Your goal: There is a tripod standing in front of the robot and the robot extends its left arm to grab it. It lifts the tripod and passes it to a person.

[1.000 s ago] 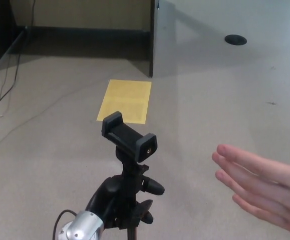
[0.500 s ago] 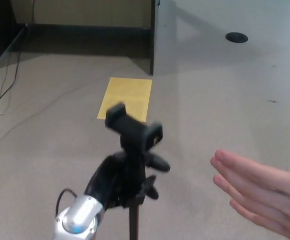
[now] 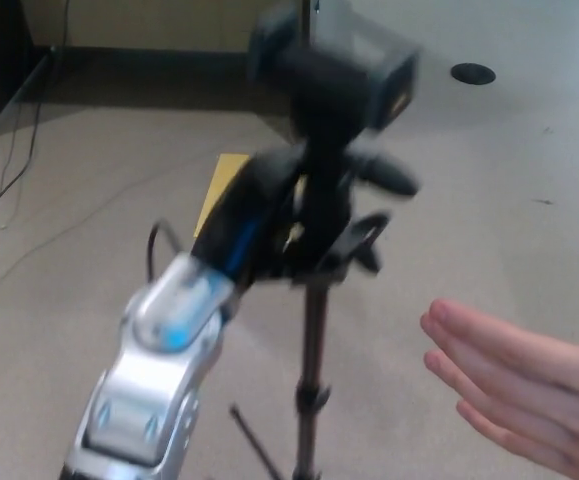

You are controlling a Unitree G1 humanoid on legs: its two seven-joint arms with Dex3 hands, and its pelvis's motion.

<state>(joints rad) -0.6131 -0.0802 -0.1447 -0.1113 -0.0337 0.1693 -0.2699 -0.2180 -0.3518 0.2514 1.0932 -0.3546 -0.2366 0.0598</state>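
— Robot hand, left (image 3: 269, 215)? Black, blurred, fingers clamped round the upper stem of the tripod (image 3: 314, 330), just beneath its head; silver forearm (image 3: 154, 370) rising from the lower left corner of the view.

— Tripod position? Held up off the floor (image 3: 89, 250), roughly upright, slightly tilted; centre of the view, stem running down to the bottom edge, one thin leg (image 3: 254, 445) splaying to lower left. One foot in view, at the tip of that leg; the others out of view.

— Top of tripod? Dark phone clamp (image 3: 334, 65), heavily blurred, near the top edge of the view; the left robot hand's black fingertips projecting to the right just under it.

— Person's hand (image 3: 514, 385)? Open, palm sideways, fingers together and pointing left; entering from the lower right corner. Near the tripod stem, apart from it, no contact.

— Right robot hand? Not in view.

— Background? Grey floor; yellow sheet (image 3: 219, 185) lying flat behind the left robot hand, mostly hidden by it. Dark furniture base (image 3: 169, 70) along the top edge, a vertical panel edge (image 3: 307, 30) behind the clamp. Black round disc (image 3: 472, 73) on the floor at upper right; thin cable (image 3: 14, 170) trailing along the left edge.
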